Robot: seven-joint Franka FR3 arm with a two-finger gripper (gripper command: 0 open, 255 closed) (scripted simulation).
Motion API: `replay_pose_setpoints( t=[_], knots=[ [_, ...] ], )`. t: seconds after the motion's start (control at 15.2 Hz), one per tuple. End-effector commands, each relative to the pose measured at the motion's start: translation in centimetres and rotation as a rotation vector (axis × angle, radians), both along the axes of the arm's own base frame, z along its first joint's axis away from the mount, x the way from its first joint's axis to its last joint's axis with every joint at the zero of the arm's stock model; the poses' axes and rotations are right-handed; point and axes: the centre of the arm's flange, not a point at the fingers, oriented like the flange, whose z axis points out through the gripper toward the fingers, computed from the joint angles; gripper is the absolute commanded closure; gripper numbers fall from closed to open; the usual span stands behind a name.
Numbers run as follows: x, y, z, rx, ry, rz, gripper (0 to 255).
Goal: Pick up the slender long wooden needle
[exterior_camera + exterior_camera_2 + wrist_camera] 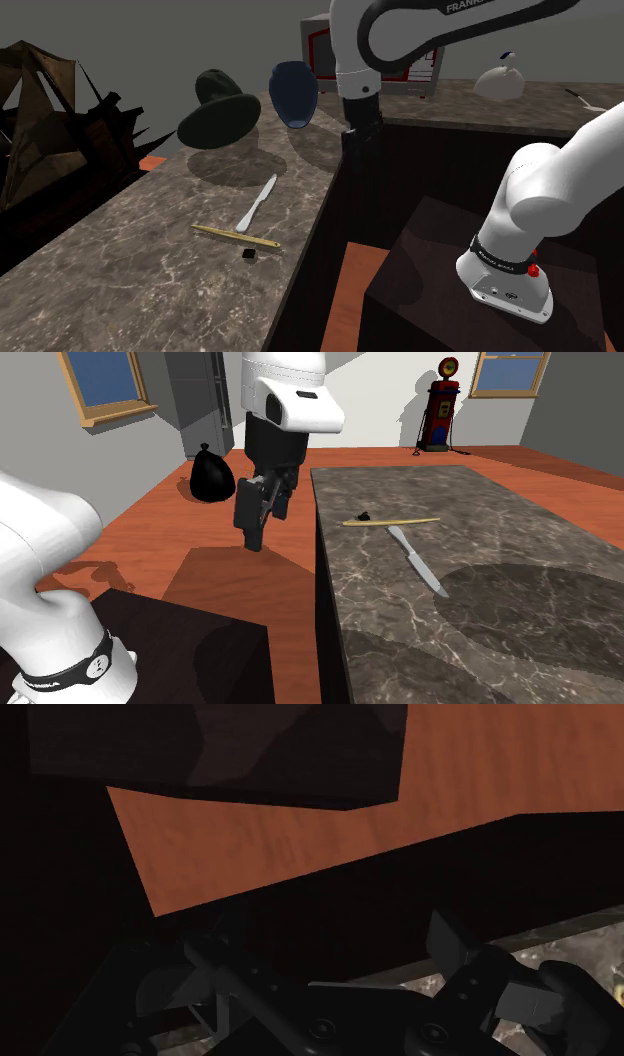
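The dark stand (470, 300) is closest, with the white arm (545, 190) rising from it and arching over toward the bench (120, 270). The end effector (262, 524) hangs off the bench's long edge, over the orange-brown floor (280, 834) and above the level of the top. Its black fingers (165, 989) stand apart, as far as I can make out, and there is nothing between them.

On the marbled top, nearest in the shoulder view, sits a small black bit (247, 257), just beside the needle (237, 236). The needle is pale yellowish wood, thin and long. It lies flat, crosswise to the bench's length, towards the edge on the arm's side and well apart from the end effector. Just beyond it lies a grey knife (257, 203), handle end close to the needle's middle. I cannot tell whether the two touch.

Further along the top is a dark hat (218, 115), tipped on its side, and next to it a blue vase (293, 92), which leans. Behind the vase is a grey box with red trim (320, 50), partly hidden by the arm.
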Motion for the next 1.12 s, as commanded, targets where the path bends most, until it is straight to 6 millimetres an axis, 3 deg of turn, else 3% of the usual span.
replay_pose_setpoints(
  t=[0.0,1.06],
  knots=[
    [1.2,2.4,-0.7,0.002,-0.019,0.029,0],
    [9.1,20.8,-4.4,0.008,-0.152,0.253,0]
  ],
)
